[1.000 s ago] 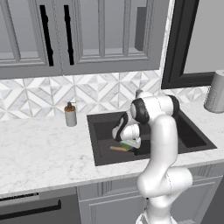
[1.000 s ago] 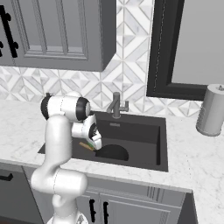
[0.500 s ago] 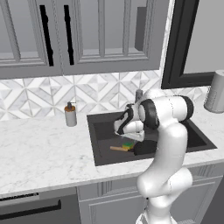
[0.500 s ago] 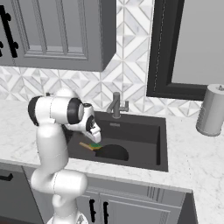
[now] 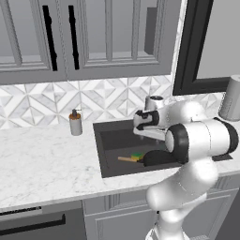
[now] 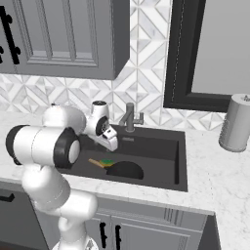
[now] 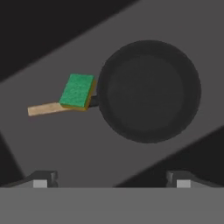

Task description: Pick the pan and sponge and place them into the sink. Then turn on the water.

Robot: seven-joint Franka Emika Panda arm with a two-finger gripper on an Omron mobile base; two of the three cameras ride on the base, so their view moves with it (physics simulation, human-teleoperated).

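Observation:
The black pan lies flat in the dark sink, its wooden handle pointing away from the bowl. The green sponge, yellow layer underneath, rests on the handle right at the pan's rim. Both also show on the basin floor, the pan beside the sponge. My gripper hangs above them, open, its fingertips wide apart and holding nothing. From the base, the gripper hovers over the basin's left part. The dark faucet stands behind the sink; no water is running.
A small soap dispenser stands on the marble counter left of the sink. A grey paper-towel roll stands at the far right. Cabinets hang above the tiled backsplash. My own forearm and elbow bulk lie over the sink's front right.
The hand has risen out of the basin, away from the sponge, which stays on the pan's handle. The arm's elbow has swung outward toward the front.

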